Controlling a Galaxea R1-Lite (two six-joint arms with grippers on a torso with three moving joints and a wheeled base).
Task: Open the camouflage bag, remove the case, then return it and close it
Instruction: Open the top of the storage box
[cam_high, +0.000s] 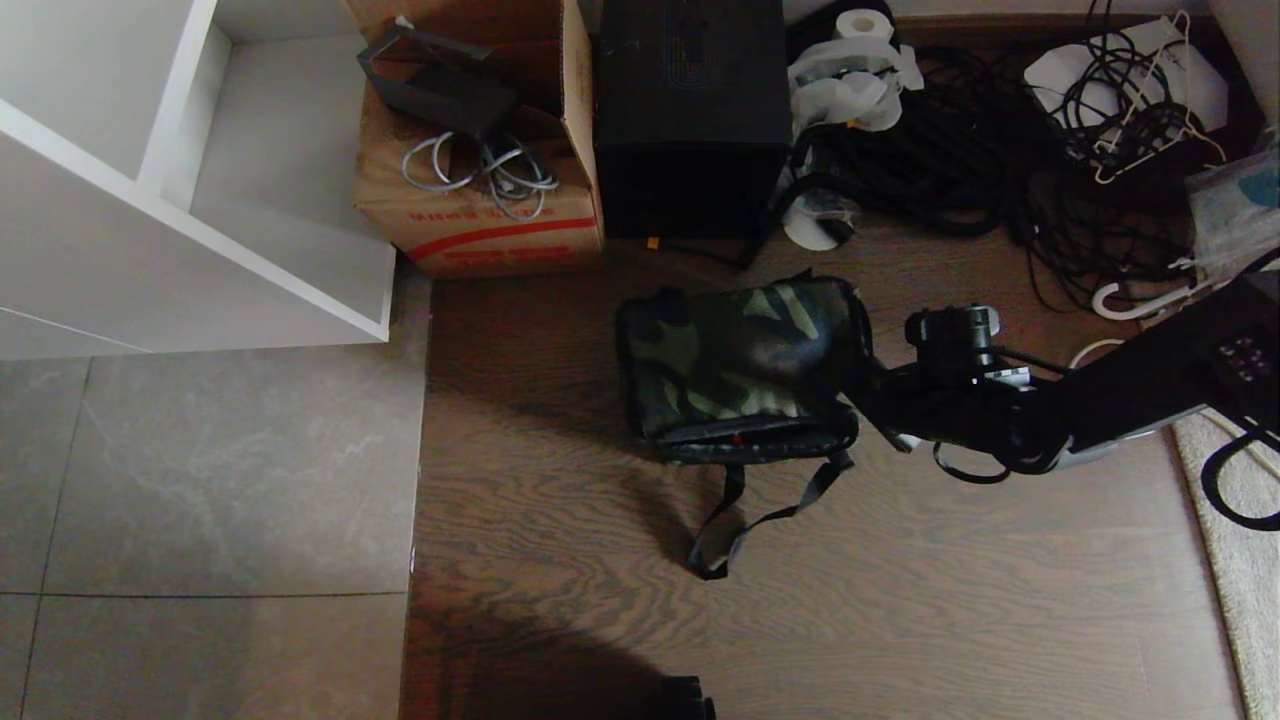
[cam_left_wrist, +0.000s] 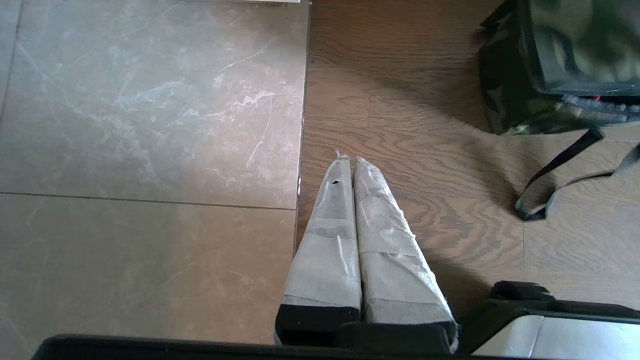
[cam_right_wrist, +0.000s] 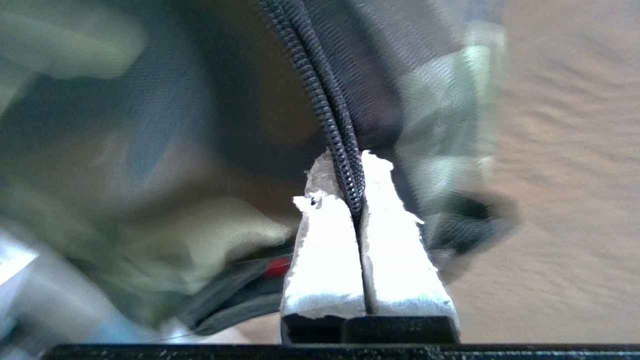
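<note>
The camouflage bag (cam_high: 745, 370) is sitting on the wooden floor (cam_high: 560, 520) near the middle of the head view, its green-and-black lid facing up and its black straps (cam_high: 745, 515) trailing toward the near side. The right gripper (cam_right_wrist: 357, 165) is reaching in from the right and pressing against the bag's right end; its two white-wrapped fingers (cam_right_wrist: 325, 250) are drawn tightly together, pinching a black ribbed cord or zip strand (cam_right_wrist: 330, 110) that is running down between the tips. In the right wrist view the bag's fabric is filling most of the frame, blurred, with a small red spot showing at the seam beside the fingers. The case is not showing in any view. The left gripper (cam_left_wrist: 348, 161) is hanging over the floor well to the left and nearer than the bag, right by the line where grey tile (cam_left_wrist: 150, 125) is meeting wood, and its wrapped fingers are lying closed against each other with nothing between them. On the far side of the bag a brown cardboard box (cam_high: 480, 140) holding cables is standing just beside a tall black box (cam_high: 690, 115), with a tangle of black cables (cam_high: 1000, 150) spreading to the far right. A white shelf unit (cam_high: 180, 190) is occupying the far left.
</note>
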